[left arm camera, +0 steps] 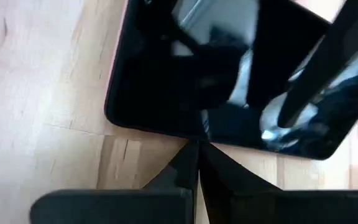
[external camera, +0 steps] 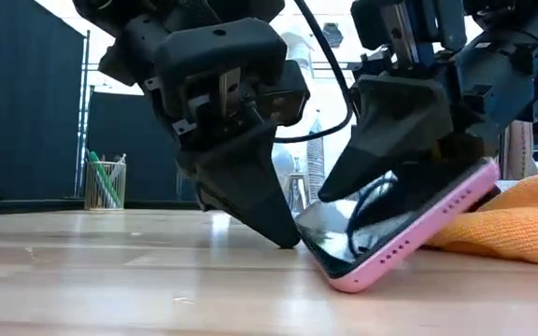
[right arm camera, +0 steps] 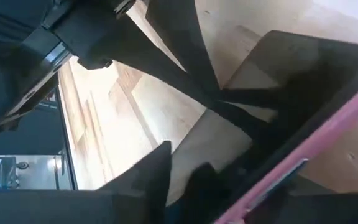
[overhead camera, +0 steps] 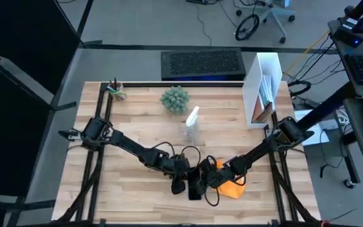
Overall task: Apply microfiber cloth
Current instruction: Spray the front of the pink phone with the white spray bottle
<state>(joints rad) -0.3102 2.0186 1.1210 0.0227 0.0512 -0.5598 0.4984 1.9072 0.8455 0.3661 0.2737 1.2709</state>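
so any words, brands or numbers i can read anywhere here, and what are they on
None can be read.
Smartphone: dark screen showing only reflections, no logo visible on its pink case.
Spray bottle: any label is too small to read.
White file holder: papers inside too small to read.
Microfiber cloth: plain orange, no tag in view.
Left gripper and right gripper: no markings legible.
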